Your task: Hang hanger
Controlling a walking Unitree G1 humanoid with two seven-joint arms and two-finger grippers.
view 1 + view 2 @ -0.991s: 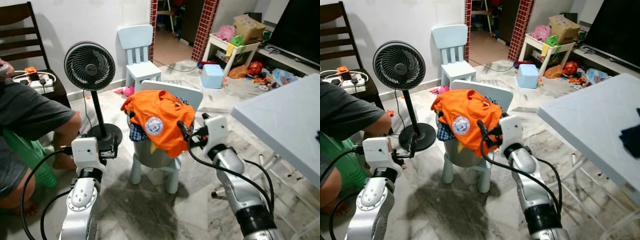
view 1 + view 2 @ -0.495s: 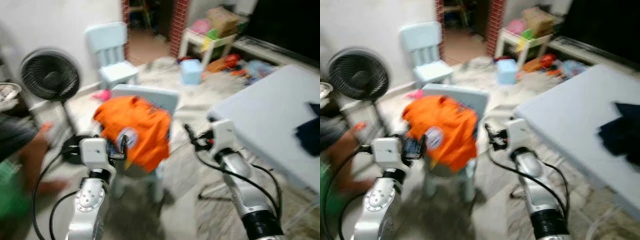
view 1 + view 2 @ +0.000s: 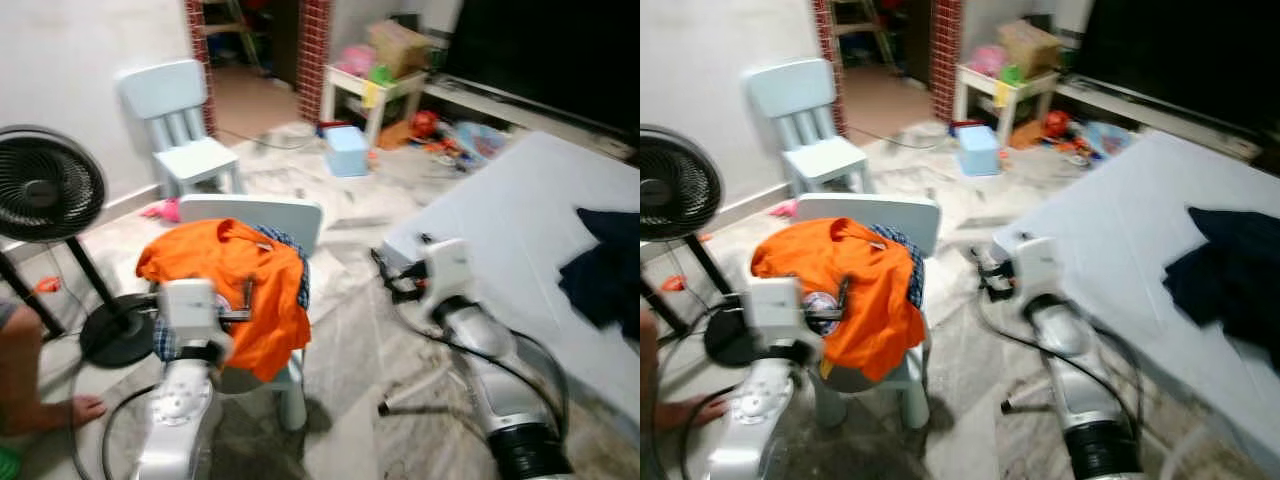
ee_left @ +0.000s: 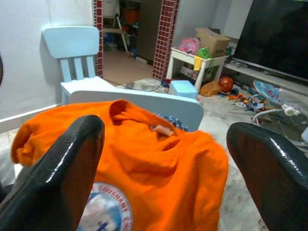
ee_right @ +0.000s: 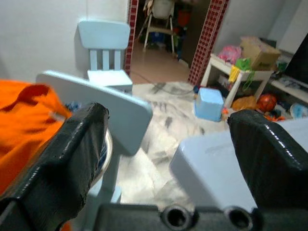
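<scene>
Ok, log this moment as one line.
left gripper: open, facing orange shirt on pale blue chair | right gripper: open, empty | white table: right

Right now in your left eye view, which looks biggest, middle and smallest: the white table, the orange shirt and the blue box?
1. White table, biggest.
2. Orange shirt, middle.
3. Blue box, smallest.
The box sits farther back, so part of its smallness is distance.

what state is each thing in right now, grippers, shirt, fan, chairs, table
left gripper: open, empty, facing the shirt
right gripper: open, empty
orange shirt: draped over the near chair's bucket
near chair: upright
far chair: upright
fan: standing
white table: dark garment crumpled on it
</scene>
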